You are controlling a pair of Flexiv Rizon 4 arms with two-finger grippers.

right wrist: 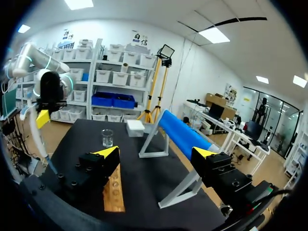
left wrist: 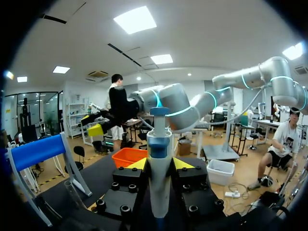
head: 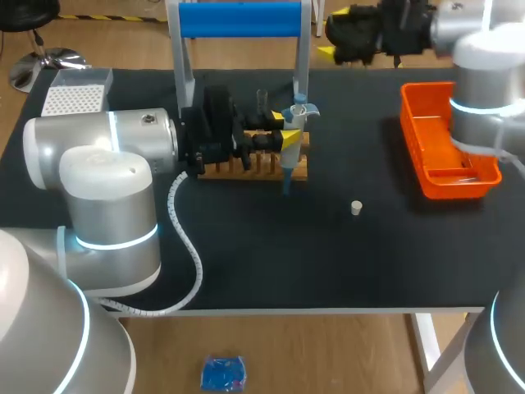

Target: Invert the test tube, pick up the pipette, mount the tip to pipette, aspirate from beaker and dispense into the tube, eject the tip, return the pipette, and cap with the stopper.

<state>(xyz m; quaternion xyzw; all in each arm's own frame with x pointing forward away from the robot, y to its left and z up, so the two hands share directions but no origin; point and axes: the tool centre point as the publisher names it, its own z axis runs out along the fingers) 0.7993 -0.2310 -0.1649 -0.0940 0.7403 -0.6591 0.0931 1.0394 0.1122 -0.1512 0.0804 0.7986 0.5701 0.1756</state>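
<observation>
Here, my left gripper (left wrist: 160, 166) is clamped on the upright pipette (left wrist: 159, 139) at the right end of the wooden rack (head: 254, 167). My right gripper (right wrist: 156, 153) is spread wide and holds nothing, well apart from the rack. The stopper (head: 356, 208) lies to the rack's right.

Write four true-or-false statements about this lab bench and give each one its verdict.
1. The left end effector is shut on the pipette. True.
2. The stopper lies in the orange tray. False: it stands on the bare table, apart from the tray.
3. The right end effector grips the beaker. False: it is open and empty, and the beaker stands on the table ahead of it.
4. The tip box sits near the table's far left corner. True.
</observation>
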